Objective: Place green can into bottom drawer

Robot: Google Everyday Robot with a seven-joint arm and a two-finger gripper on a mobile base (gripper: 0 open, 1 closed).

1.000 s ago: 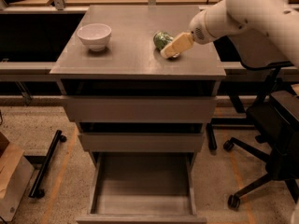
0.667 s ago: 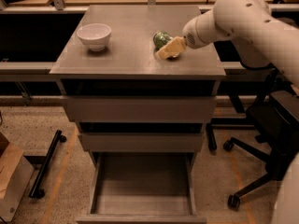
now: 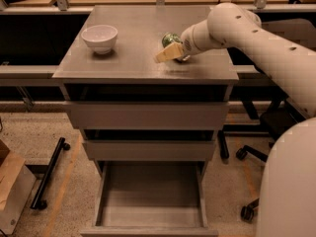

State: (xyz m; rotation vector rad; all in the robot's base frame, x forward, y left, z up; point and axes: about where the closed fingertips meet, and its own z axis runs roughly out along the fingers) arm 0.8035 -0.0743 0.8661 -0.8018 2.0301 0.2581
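Jaws first: you cannot tell whether they are open or closed, because only the pale tan tip of the gripper (image 3: 169, 53) shows, and it lies low along the near side of the green can (image 3: 171, 37).

At the far left of the floor you have a cardboard box (image 3: 9, 187) and, just right of it, a black bar on small wheels (image 3: 48, 174). On the grey cabinet top (image 3: 133, 63), the white bowl (image 3: 99, 37) stands toward the left, well apart from the can. The can sits right of centre on that top, in its near half, with the gripper tip touching or just beside its near edge; which of the two you cannot make out.

Below the top, the top drawer (image 3: 147, 115) and the middle drawer (image 3: 148, 150) are each pulled out a little. The bottom drawer (image 3: 150, 201) is pulled far out toward you, its flat grey floor in full view.

Your arm (image 3: 256, 38) comes in from the right. Its white forearm slopes down and left from a rounded joint above the cabinet's right edge, so the wrist points left across the top at can height. The upper link drops away to the lower right, where the robot's white body (image 3: 291, 181) fills the corner. Behind it a wheeled chair base (image 3: 242, 154) shows on the floor.
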